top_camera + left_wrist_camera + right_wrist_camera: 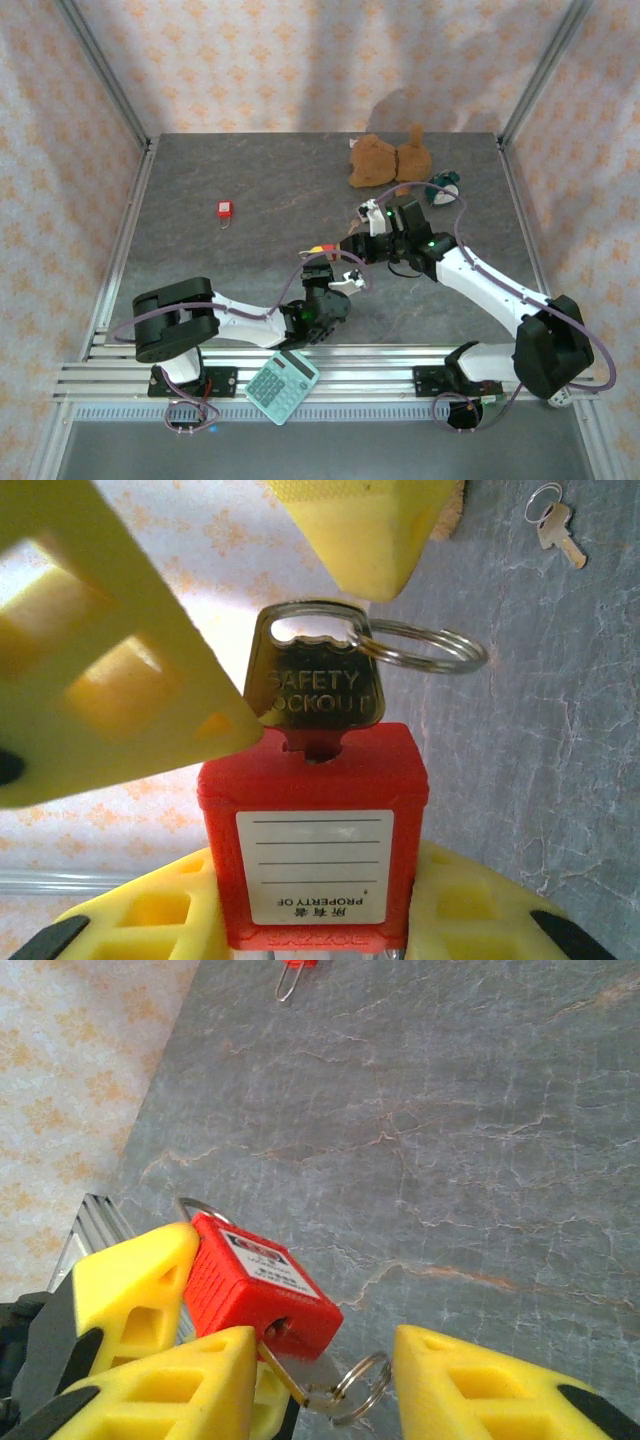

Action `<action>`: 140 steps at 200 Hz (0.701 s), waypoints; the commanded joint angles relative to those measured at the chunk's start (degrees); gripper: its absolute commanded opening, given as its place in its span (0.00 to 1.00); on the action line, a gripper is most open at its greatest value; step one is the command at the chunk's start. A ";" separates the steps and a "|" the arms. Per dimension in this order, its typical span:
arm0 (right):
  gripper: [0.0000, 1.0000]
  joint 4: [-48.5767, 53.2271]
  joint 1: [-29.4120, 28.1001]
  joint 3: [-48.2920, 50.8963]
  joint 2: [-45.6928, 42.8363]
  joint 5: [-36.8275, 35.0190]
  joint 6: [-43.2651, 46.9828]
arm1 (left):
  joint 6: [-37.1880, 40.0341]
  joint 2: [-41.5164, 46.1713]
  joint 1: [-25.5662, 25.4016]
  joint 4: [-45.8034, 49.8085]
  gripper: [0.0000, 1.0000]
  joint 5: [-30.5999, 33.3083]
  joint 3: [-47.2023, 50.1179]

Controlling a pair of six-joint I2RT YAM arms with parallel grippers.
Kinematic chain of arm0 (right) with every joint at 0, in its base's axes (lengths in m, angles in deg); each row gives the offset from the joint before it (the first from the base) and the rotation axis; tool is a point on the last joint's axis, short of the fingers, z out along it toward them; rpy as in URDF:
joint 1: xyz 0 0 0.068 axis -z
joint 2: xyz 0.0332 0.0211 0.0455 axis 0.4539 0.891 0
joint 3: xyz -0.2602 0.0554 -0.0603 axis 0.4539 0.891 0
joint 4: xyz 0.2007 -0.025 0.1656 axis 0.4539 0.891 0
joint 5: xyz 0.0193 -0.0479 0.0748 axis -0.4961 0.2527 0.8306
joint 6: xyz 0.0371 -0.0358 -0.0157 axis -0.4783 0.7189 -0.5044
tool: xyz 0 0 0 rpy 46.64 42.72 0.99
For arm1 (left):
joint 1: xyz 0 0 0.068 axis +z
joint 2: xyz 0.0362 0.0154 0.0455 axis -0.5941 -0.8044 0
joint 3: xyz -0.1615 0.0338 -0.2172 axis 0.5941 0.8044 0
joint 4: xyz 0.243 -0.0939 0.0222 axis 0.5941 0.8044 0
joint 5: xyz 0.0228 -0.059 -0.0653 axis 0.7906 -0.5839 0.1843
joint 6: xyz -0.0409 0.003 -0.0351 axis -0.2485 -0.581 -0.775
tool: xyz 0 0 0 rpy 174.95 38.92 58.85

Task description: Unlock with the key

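1. The left gripper [315,925] is clenched on the red plastic safety padlock [315,780]. It pins the body between its yellow fingers [150,915] over the middle of the grey stone-patterned table [250,160], between the two arms. I judge this braces the lock against a twist.
2. The silver steel key [315,695] sits seated in the keyhole. Its head and wire ring [430,645] stick out towards the right gripper [322,1348].
3. The right gripper's jaws stand apart on either side of the key head. One finger touches its edge and the other is clear, so nothing is grasped. The placement suits pinching the flat head to turn it.
4. The padlock is boxy and glossy red, with a white label [315,865] of blank lines reading "PROPERTY OF". The key is stamped "SAFETY LOCKOUT". The shackle is visible at the end opposite the key.
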 commanded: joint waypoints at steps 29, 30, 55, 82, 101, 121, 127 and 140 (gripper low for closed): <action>0.40 0.17 -0.24 -0.82 1.15 -5.17 -0.93 | 0.23 1.21 -0.83 -1.33 0.15 1.33 -0.44; 0.40 0.09 -0.24 -0.78 1.20 -5.18 -0.93 | 0.23 1.24 -0.83 -1.35 0.15 1.37 -0.44; 0.40 -0.03 -0.24 -0.82 1.43 -5.10 -1.45 | 0.65 0.99 -0.95 -2.02 0.15 1.59 -0.44; 0.43 0.19 -0.11 -1.08 1.26 -5.35 -1.87 | 1.07 0.50 -1.17 -2.95 0.14 1.77 -0.36; 0.48 -0.05 0.52 -1.00 0.52 -4.53 -3.41 | 1.85 0.22 -1.15 -4.76 0.14 1.94 -0.02; 0.52 -1.19 1.72 -0.41 -0.42 -3.04 -6.34 | 2.19 0.18 -1.06 -7.44 0.14 2.12 0.48; 0.54 -2.23 2.31 0.07 -0.73 -2.47 -7.89 | 2.17 0.17 -1.02 -7.81 0.14 2.16 0.53; 0.59 -5.90 3.39 1.59 -1.39 -1.02 -12.49 | 2.34 0.18 -1.02 -9.29 0.14 2.38 0.70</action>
